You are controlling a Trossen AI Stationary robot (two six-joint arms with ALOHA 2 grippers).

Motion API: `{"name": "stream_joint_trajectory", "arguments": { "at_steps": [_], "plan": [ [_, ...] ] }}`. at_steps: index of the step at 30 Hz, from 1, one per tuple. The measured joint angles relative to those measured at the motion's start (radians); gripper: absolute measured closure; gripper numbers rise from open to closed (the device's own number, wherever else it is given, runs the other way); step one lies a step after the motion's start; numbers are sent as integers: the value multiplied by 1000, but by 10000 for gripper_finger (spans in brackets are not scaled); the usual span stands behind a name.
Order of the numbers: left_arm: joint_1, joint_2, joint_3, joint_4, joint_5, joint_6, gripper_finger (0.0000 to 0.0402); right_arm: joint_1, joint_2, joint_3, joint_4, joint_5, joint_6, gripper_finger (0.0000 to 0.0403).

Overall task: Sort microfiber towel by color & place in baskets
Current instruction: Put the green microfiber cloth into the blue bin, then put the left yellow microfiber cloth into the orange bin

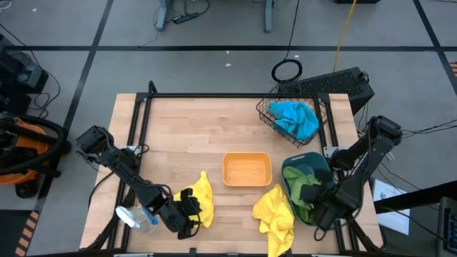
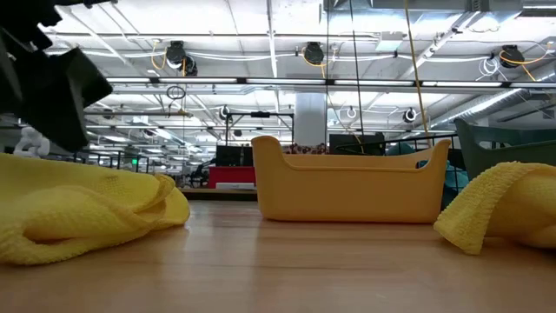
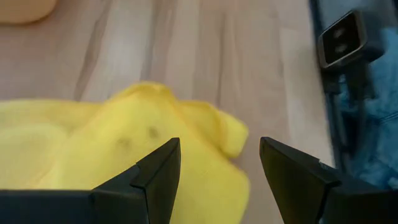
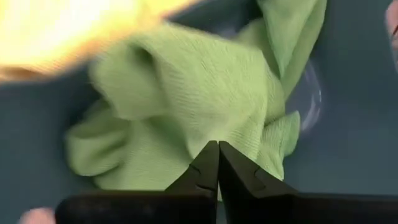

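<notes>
One yellow towel (image 1: 203, 203) (image 3: 124, 149) lies crumpled on the table near its near edge. My left gripper (image 1: 187, 216) (image 3: 217, 168) stands open just over that towel's edge, slanting down, with one finger over the cloth and the other over bare wood. A second yellow towel (image 1: 275, 214) lies in front of the dark teal bin (image 1: 289, 171). A green towel (image 4: 186, 93) lies in that bin. My right gripper (image 1: 318, 207) (image 4: 217, 152) points down over the green towel, shut, with nothing between its tips. The orange bin (image 1: 246, 170) stands between the yellow towels. A blue towel (image 1: 296, 118) lies in the black wire basket (image 1: 268, 114).
A clear plastic thing with a blue part (image 1: 136, 218) lies beside my left arm at the near left. The black table frame (image 1: 139, 121) runs along the left, far and right edges. Bare wood (image 1: 193, 135) lies between the frame and the bins.
</notes>
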Motion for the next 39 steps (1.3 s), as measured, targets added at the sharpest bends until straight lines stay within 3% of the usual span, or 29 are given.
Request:
{"name": "stream_joint_trajectory", "arguments": {
  "at_steps": [4, 10, 17, 21, 26, 29, 32, 39],
  "plan": [
    [-15, 0, 0, -54, -46, -2, 175, 45, 0, 86, -1, 104, 23, 401],
    [-21, 0, 0, -76, -126, -2, 172, 121, 0, 152, 46, 346, 40, 401],
    [-24, 0, 0, -111, -146, -2, 102, 163, 0, 152, 175, 574, -59, 399],
    [-22, 28, 0, -164, -151, -1, 65, 171, 3, 152, 272, 658, -161, 399],
    [-15, 79, 0, -175, -106, 2, 60, 169, 21, 152, 368, 690, -261, 399],
    [1, 107, 0, -166, -44, -2, 85, 167, 38, 152, 417, 697, -312, 399],
    [16, 128, 4, -155, -25, 0, 136, 167, 60, 152, 457, 733, -355, 399],
    [48, 162, 5, -112, -20, 53, 319, 143, 99, 152, 474, 764, -427, 399]
  ]
}}
